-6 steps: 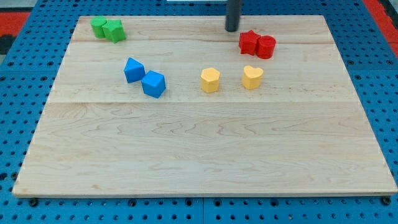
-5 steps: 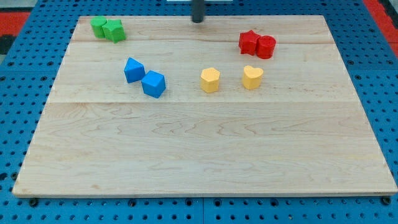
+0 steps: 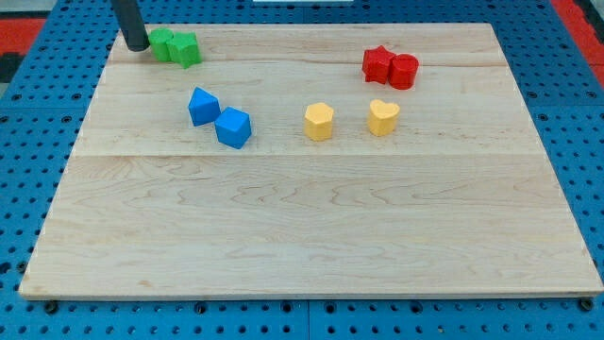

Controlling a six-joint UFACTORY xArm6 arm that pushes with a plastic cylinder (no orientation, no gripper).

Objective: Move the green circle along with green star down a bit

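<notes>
tabletop (image 3: 311, 236): you are looking at a pale wooden board with long straight grain and two faint seams running left to right; it is sitting on a blue pegboard with rows of small holes.
rod: a straight dark matte cylinder is coming down from the view's top edge at the top left corner of the board.
my tip (image 3: 138, 47): it is resting at the view's top left, just left of the green pair, touching or all but touching the nearer green block; you cannot tell which.
claw: you are working with no claw here, only the rod, so wide or narrow cannot be told.
green circle (image 3: 162, 42): a smooth green block is sitting next to my tip; its round outline is not hidden by the rod and easy to make out.
green star (image 3: 186, 49): a glossy green block with notched edges is pressing against the right side of the green circle, both near the top edge of the board.
blue blocks: two chunky angular blue pieces (image 3: 203, 106) and (image 3: 233, 127) are lying close together, left of centre, below the green pair.
yellow blocks: a faceted yellow one (image 3: 319, 121) and a heart-like yellow one (image 3: 383, 117) are standing apart near the middle.
red blocks: a red star (image 3: 378, 64) and a red cylinder (image 3: 404, 71) are touching at the view's top right, well apart from my tip.
</notes>
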